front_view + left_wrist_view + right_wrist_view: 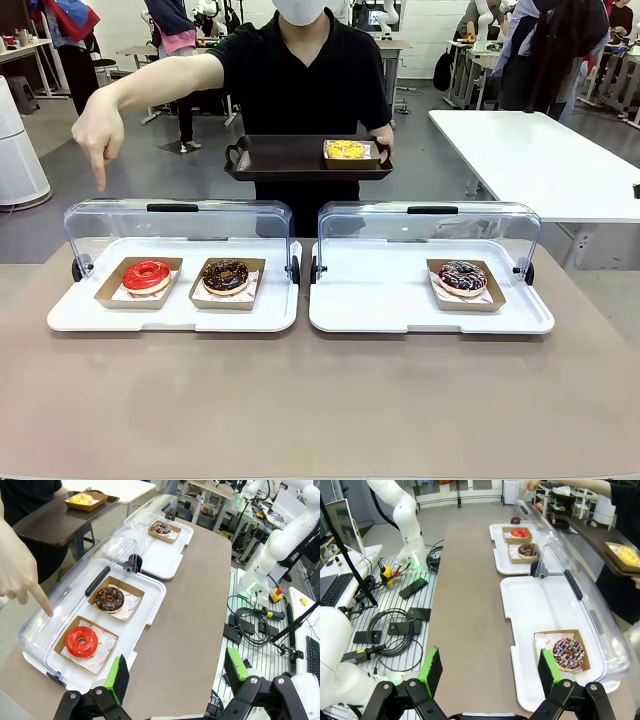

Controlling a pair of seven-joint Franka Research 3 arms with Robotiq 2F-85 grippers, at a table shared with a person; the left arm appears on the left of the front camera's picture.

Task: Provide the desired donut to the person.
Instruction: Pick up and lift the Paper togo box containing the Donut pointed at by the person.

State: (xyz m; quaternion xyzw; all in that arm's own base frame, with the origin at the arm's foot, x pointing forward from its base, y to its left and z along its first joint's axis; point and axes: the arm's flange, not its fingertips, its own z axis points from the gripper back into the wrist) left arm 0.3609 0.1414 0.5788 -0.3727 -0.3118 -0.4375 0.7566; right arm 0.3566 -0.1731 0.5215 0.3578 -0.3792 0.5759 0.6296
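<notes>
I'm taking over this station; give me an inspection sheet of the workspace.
Surface: brown table, two white trays, clear lids raised.
Job's things: red donut and chocolate donut on left tray, sprinkled donut on right tray; person's hand points down toward the red donut; yellow donut on person's dark tray.
Clutter: nothing seen.
Grippers: left gripper and right gripper open, holding nothing.
Cables: black cables on a metal rack.
Surroundings: white table, people farther off.

A grey floor (420, 150) spreads behind, with a white table (540, 160) and a white wall (120, 20).
</notes>
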